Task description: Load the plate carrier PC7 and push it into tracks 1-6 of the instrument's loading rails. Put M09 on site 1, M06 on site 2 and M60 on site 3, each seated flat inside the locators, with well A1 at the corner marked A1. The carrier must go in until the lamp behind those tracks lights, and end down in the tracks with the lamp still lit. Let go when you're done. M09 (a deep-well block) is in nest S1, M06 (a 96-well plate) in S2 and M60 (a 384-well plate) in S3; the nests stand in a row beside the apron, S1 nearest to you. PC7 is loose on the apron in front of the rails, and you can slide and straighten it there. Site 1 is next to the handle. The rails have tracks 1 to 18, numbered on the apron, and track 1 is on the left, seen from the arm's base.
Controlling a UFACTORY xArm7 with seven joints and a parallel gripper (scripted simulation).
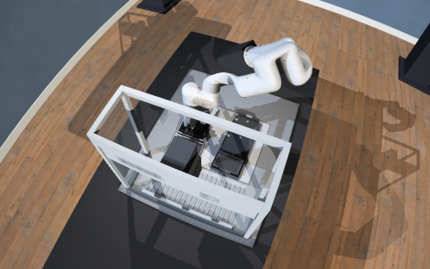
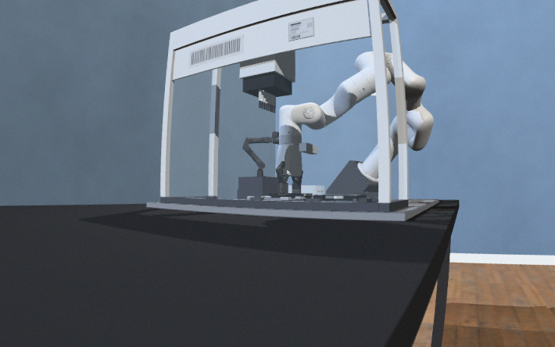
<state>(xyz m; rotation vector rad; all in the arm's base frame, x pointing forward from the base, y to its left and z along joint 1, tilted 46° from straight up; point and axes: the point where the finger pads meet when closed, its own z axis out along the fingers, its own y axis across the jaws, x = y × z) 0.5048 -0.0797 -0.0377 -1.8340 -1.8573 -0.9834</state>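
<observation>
From above, the gripper [image 1: 194, 128] hangs straight down over the far end of the nest row, on the left side of the deck. It is clenched with its fingers spread wide on a dark well plate [image 1: 202, 132] that sits in that far nest. The plate's label cannot be read. A tall dark block [image 1: 180, 153] stands just nearer in the same row. To the right lies the carrier PC7 [image 1: 224, 142], on the apron. Its long axis runs from the far side towards the near rails [image 1: 189, 200], and its near end lies just short of them. Three dark rectangles lie along it; whether they are plates or bare sites cannot be told.

From the side, through the white frame [image 2: 166, 129], the gripper [image 2: 289, 184] points down with its fingertips at deck level, just right of the grey block [image 2: 257, 186]. The held plate is too small to make out.
</observation>
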